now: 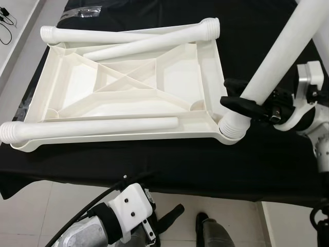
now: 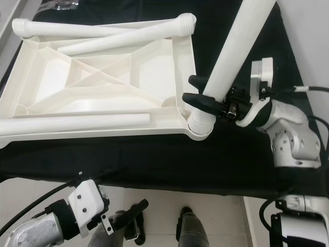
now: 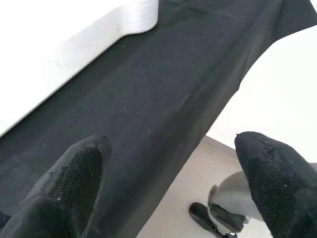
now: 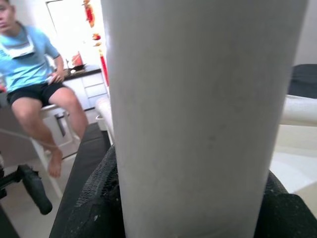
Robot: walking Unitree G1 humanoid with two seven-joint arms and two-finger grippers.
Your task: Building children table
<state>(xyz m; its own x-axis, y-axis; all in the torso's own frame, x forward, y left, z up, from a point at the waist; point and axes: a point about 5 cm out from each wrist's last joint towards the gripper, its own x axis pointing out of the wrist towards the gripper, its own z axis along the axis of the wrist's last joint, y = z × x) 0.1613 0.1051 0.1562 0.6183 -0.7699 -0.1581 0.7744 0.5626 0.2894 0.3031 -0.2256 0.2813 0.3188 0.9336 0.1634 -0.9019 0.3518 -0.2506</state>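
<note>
Nearest the robot, the left gripper hangs low in front of the black-draped worktop, a little higher than its near edge and over the tiled floor. In the left wrist view its fingers stand well apart with nothing between them, looking along the cloth's edge.

Just past that edge lies the white tabletop, upside down, its ribbed underside facing up. A loose leg lies along its near rim, and two more legs lie crossed along the far rim.

At the tabletop's near right corner the right gripper is clamped on the upright leg, low on the shaft and just above its ribbed collar. The collar sits at the corner socket; whether it is fully seated or only resting there is hard to judge from these angles. The leg's long axis rises steeply and leans up and to the right, away from the tabletop, so it is not yet square to the socket. By my reading, the coming move turns on righting that axis over the socket and pressing or twisting down. The right arm already has the leg; the left is well apart from it.

In the right wrist view, beyond the leg, a person sits on a stool in the background.
</note>
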